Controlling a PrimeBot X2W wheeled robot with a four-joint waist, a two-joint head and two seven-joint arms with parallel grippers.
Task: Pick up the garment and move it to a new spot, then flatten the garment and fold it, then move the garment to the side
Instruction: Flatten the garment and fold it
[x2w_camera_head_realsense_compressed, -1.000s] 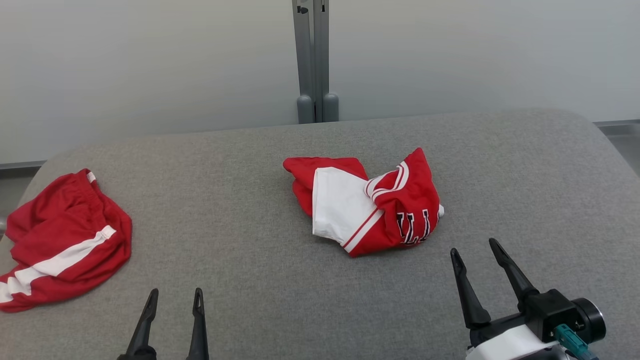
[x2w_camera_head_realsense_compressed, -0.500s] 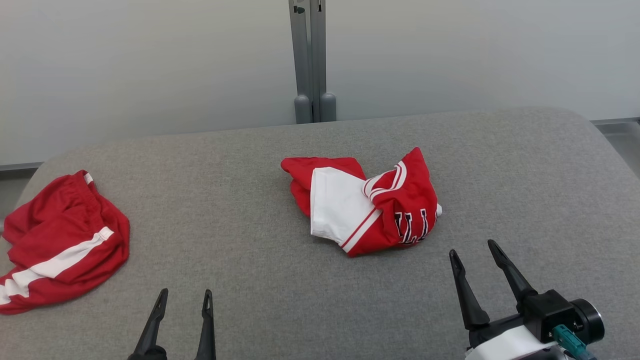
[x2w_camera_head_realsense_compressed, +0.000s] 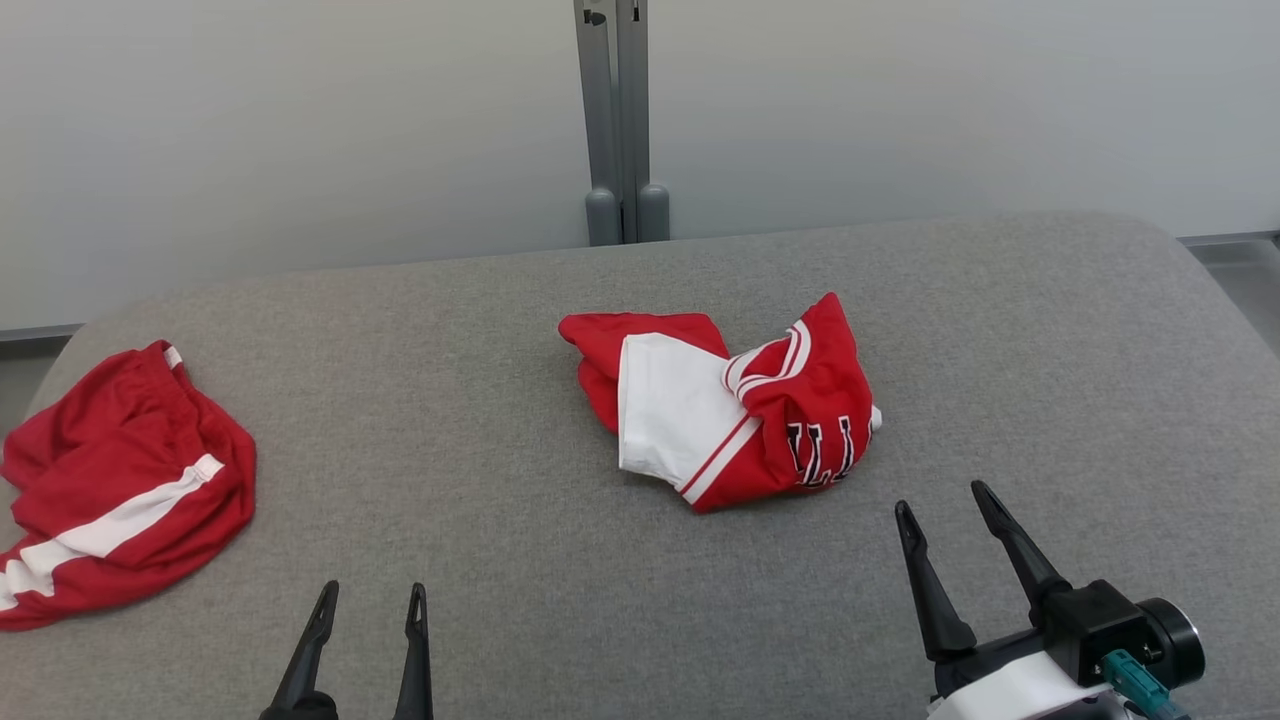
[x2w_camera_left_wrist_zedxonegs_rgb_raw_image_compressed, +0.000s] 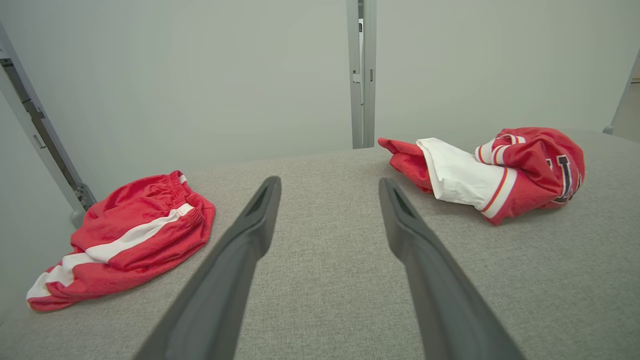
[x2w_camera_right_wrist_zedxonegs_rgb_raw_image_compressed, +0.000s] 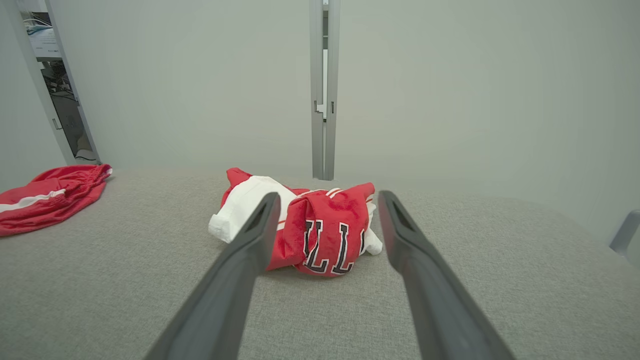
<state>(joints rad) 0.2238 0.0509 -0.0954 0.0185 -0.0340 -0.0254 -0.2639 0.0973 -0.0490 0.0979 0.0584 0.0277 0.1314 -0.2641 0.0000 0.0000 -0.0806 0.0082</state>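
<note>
Left pincer (x2w_camera_head_realsense_compressed: 373, 588) edged inward, garment (x2w_camera_head_realsense_compressed: 740, 410) just ahead of right pincer (x2w_camera_head_realsense_compressed: 940, 496)

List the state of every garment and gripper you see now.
Jersey: crumpled in a heap at the middle of the table, unheld.
Shorts: bunched at the table's left edge, untouched.
Left gripper: open, empty.
Right gripper: open, empty.

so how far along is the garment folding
Nothing looks done: the red-and-white lettered jersey lies crumpled on the grey fabric table. In hand: nothing; left gripper and right gripper are open and empty, the right nearest the jersey. Left: picking up, moving, flattening, folding, setting aside.
</note>
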